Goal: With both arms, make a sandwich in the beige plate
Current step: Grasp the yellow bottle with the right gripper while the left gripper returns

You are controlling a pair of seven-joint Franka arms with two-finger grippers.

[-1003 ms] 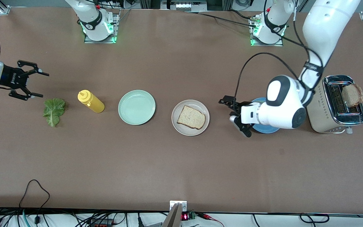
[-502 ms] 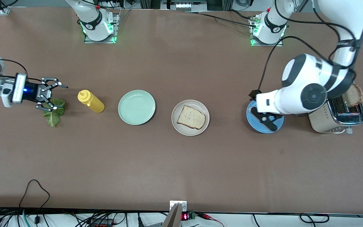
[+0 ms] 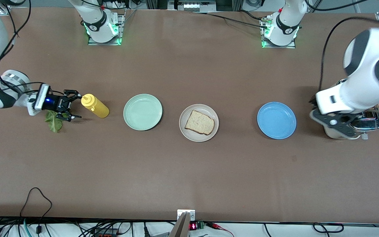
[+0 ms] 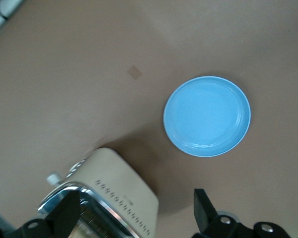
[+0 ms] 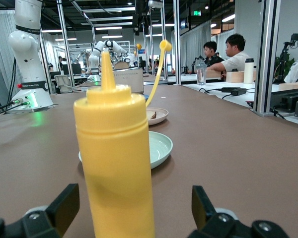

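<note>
The round, shallow cream-beige plate with a raised rim [image 3: 199, 122] sits on the table between a mint-green plate and a blue one. One pale, brown-crusted, squarish bread slice [image 3: 200, 122] lies flat in it. The crinkled green lettuce leaf [image 3: 53, 120] lies at the right arm's end of the table, possibly touched by a gripper.

Robotics lab, more robot arms [image 5: 105, 52] seen mounted at benches, seated people [image 5: 227, 52] at desks, aluminium framing, brown tabletop [image 3: 189, 171]
</note>
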